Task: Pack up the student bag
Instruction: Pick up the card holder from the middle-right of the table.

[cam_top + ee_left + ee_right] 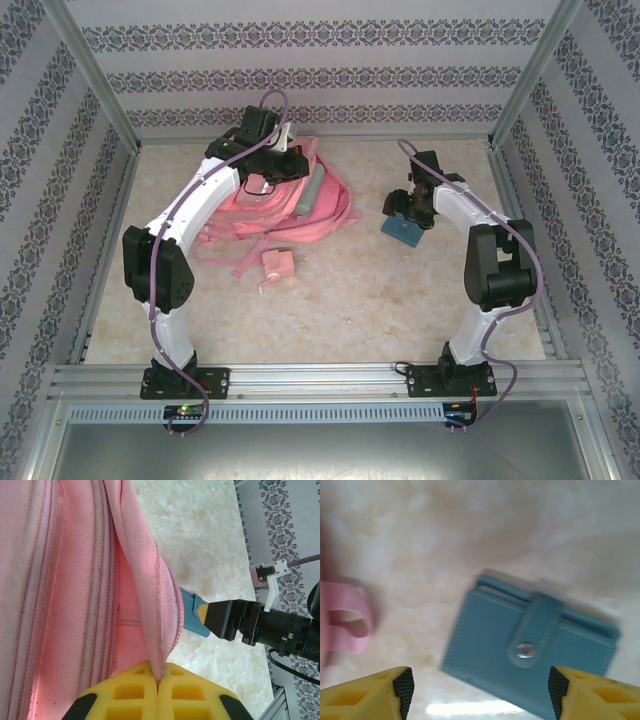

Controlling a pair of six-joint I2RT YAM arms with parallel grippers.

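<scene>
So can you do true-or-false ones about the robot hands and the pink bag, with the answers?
1. The left hand pinches the edge of the big pink fabric backpack. True.
2. The right hand squeezes the flat blue snap-strap wallet. False: it is open over the wallet.
3. The wallet is inside the backpack. False: it lies on the beige stone-look table, beside it.
4. A small pink pouch lies near the backpack. True.

Wallet (403, 231) right of student bag (322, 215)
</scene>
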